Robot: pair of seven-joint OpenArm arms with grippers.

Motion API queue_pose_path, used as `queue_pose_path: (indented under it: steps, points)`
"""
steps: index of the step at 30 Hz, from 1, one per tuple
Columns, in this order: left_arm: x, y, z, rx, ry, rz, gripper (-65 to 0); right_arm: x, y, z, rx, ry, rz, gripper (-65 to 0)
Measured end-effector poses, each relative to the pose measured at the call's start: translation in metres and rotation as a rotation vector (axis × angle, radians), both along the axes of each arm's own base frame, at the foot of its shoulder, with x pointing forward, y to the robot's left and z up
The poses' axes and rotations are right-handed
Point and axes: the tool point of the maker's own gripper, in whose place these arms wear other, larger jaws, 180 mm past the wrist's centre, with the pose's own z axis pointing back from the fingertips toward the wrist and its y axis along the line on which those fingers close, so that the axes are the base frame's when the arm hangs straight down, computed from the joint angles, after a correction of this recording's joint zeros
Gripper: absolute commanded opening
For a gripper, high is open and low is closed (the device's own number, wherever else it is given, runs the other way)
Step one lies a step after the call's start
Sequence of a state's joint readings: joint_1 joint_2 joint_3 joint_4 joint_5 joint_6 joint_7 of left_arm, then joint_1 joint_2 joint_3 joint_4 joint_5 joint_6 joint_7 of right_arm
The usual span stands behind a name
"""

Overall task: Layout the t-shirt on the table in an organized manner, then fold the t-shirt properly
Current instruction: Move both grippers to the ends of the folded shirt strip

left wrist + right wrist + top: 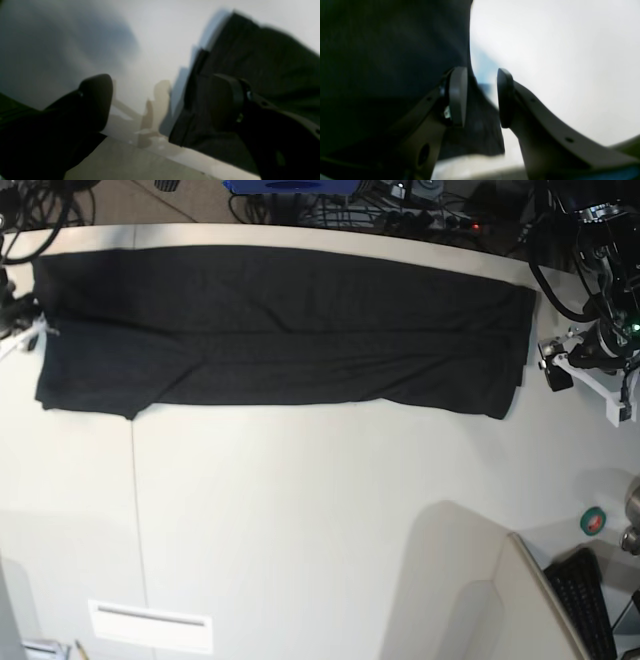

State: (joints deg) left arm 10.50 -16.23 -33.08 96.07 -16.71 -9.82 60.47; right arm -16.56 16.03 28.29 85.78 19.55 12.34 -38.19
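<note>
The shirt (280, 330) is soft, matte black cloth, folded into a long flat band that lies across the far part of the table (300, 520), with faint lengthwise creases and a slightly ragged near edge. The table is smooth and off-white, with a thin seam running toward the near edge and a curved cut-out at the near right.

My left gripper (160, 100) stands wide apart and holds nothing: one rounded dark finger (96, 97) sits over bare table, the other (227, 100) hovers above the shirt's end, where a hemmed corner (185, 130) hangs just beside it. In the base view this gripper (560, 365) sits just off the shirt's right end.

My right gripper (480, 97) is partly open, its flat oval pads (457, 95) parted with a strip of black cloth showing between them; neither pad presses it. The shirt fills that view's left half, bare table the right.
</note>
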Motion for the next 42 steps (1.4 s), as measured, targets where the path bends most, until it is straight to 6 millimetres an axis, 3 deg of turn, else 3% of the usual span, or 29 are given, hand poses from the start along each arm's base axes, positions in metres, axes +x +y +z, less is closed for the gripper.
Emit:
queue_pose_path:
  steps: [3,6,11,17,22,29,31,35,37,42]
  points:
    - [0.0,0.007,0.002,-0.044,-0.049,0.084,-8.7,0.039,-0.007,-0.009,0.044,-0.071,-0.06,-36.9]
    - [-0.008,0.019,0.007,-0.044,-0.072,0.136,-8.7,0.06,-0.012,-0.027,0.097,-0.083,-0.115,-29.4]
    - [-0.017,0.027,0.01,-0.018,-0.06,0.066,-8.7,0.06,-0.02,-0.05,0.13,-0.042,-0.174,-29.4]
    - [-0.029,0.032,-0.007,-0.043,-0.014,0.082,-8.7,0.081,-0.017,-0.037,0.14,-0.091,-0.125,-29.6]
    - [-0.03,0.031,-0.01,-0.054,-0.005,0.085,-8.7,0.082,-0.011,-0.025,0.123,-0.124,-0.066,-29.6]
    - [-0.027,0.03,-0.009,-0.053,-0.013,0.082,-8.7,0.08,-0.006,-0.048,0.187,-0.071,-0.109,-29.7]
    - [-0.026,0.03,-0.009,-0.054,-0.012,0.081,-8.7,0.079,-0.006,-0.048,0.185,-0.068,-0.109,-34.1]
    - [-0.027,0.03,-0.01,-0.055,-0.01,0.081,-8.7,0.082,-0.006,-0.047,0.188,-0.074,-0.11,-54.8]
    - [-0.028,0.03,-0.011,-0.056,-0.007,0.082,-8.7,0.081,-0.006,-0.047,0.188,-0.073,-0.11,-62.0]
    - [-0.028,0.03,-0.011,-0.056,-0.007,0.082,-8.7,0.083,-0.009,-0.037,0.16,-0.099,-0.089,-65.0]
